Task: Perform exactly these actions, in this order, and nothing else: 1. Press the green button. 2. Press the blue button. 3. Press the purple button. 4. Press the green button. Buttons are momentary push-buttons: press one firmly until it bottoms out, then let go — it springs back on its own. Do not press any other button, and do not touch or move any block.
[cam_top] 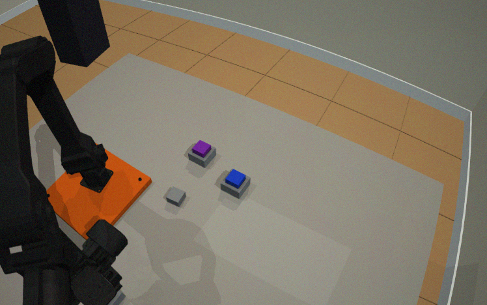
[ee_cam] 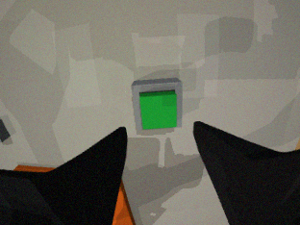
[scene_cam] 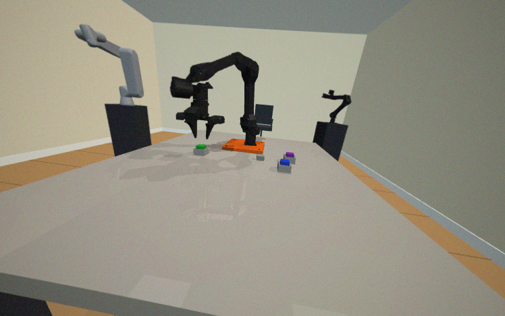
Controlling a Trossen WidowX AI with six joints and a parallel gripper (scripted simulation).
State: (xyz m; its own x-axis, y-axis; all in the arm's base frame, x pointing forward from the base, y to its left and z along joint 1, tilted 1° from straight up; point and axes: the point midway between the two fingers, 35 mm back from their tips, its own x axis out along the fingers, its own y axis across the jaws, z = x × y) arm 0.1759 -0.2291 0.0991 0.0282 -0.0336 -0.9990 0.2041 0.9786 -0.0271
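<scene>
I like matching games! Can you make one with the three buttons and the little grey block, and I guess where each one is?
Things:
1. green button
2. blue button
3. purple button
4. grey block

Places:
A. nearest the orange base plate in the top view, with no coloured cap
B. right under the tool, which hangs above without touching
C. next to the blue button, farther back on the table
D. in front of the purple button, as the exterior view shows it

Pairs: 1-B, 2-D, 3-C, 4-A

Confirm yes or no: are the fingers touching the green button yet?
No. In the exterior view the gripper hangs above the green button, with a gap showing below its fingertips.
</scene>
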